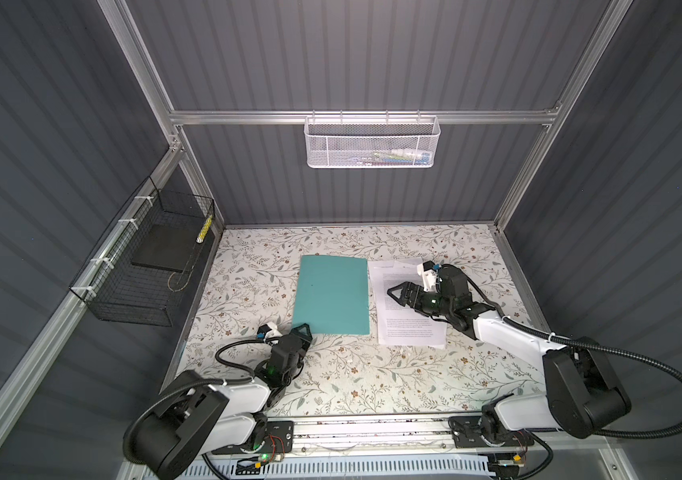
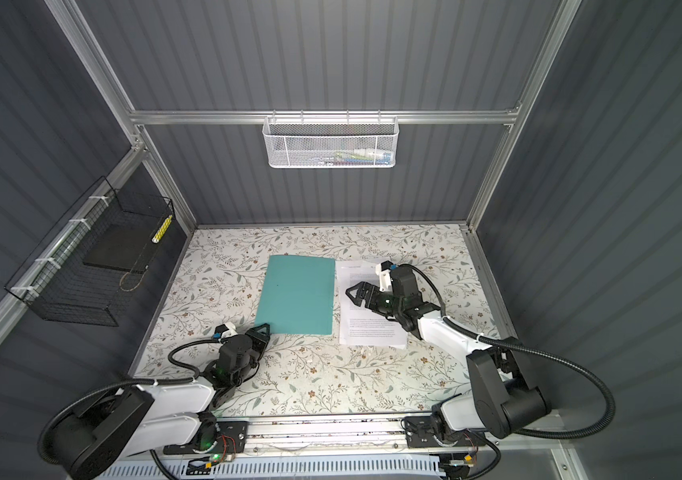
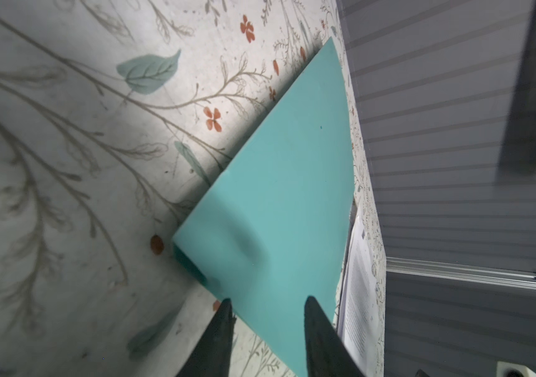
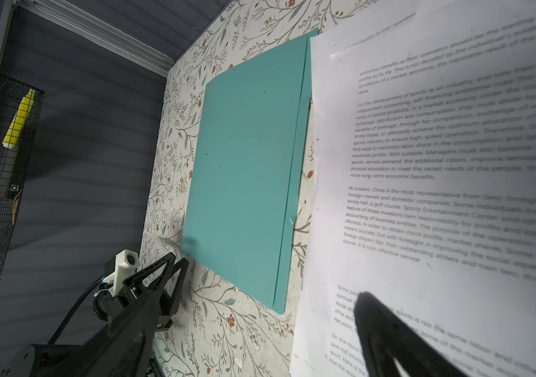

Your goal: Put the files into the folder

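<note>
Folder [image 1: 333,295], teal-green and closed, lies flat near the middle of the floral bench [image 1: 372,374], its long edges running from 12 to 6 o'clock. At its 3 o'clock side lie the files [image 1: 410,334], white printed sheets in a loose stack. Their left edge runs just beside the folder's right edge, about meeting it at the 12 o'clock end, with a sliver of bench showing between them toward 6 o'clock. Count: one folder, two grippers, and at least two sheets, told by their offset corners; the full number cannot be read. The left gripper [image 1: 302,332] sits at the folder's 7 o'clock corner, jaws part way apart astride the near edge and clamping nothing that shows. The right gripper [image 1: 395,293] hangs over the middle of the files, pointing toward 9 o'clock, jaws spread wide and released; whether it touches the paper I cannot tell. Bare bench lies at 9 o'clock of the folder, in a broad band at 6 o'clock, and in a narrower strip at 12 o'clock along the back wall [image 1: 352,195].
</note>
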You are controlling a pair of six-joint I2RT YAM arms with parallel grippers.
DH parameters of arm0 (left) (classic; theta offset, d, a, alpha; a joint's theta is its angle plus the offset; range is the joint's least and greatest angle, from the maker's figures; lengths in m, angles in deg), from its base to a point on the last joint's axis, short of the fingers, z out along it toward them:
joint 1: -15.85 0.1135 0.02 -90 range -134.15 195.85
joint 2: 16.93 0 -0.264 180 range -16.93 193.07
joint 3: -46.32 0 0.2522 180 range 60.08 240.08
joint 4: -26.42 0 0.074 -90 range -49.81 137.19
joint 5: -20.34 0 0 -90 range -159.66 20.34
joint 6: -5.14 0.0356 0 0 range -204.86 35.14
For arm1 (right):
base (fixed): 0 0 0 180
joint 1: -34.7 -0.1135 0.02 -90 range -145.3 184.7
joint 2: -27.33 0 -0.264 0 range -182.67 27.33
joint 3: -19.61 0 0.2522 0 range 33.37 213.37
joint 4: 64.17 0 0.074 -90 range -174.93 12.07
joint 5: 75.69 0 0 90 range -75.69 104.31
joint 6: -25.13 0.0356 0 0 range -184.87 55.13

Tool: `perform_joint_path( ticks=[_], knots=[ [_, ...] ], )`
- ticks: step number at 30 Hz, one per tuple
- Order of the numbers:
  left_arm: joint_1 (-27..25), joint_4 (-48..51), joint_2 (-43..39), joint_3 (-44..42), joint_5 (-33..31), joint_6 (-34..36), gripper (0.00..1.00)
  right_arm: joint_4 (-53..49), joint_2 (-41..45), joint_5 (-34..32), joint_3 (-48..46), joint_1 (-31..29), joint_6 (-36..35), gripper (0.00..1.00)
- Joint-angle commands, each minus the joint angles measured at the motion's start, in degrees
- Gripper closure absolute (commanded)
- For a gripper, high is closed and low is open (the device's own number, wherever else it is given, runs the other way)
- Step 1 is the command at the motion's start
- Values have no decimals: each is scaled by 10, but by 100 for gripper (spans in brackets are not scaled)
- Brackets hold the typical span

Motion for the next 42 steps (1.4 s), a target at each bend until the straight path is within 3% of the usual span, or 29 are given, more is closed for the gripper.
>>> perform_joint_path(
  ticks=[1, 5, 9, 22, 35, 42],
  knots=[
    [3, 100, -65, -11, -18, 12, 62, 22, -7, 7, -6, -5, 0, 5],
    [3, 121, -106, -19, -33, 21, 61, 34, -19, 14, -5, -5, 5, 5],
    [3, 87, -88, -21, -24, 28, 61, 33, -21, 17, -1, -6, 3, 5],
    [4, -73, 82, -11, -7, 20, 62, 31, -21, 14, -1, -7, -3, 5],
    [19, -300, 288, 4, 39, -1, 63, 17, -9, 2, 0, -5, -15, 5],
    [34, -350, 326, 19, 60, 3, 63, 18, -11, 3, -1, -5, -15, 5]
  ],
)
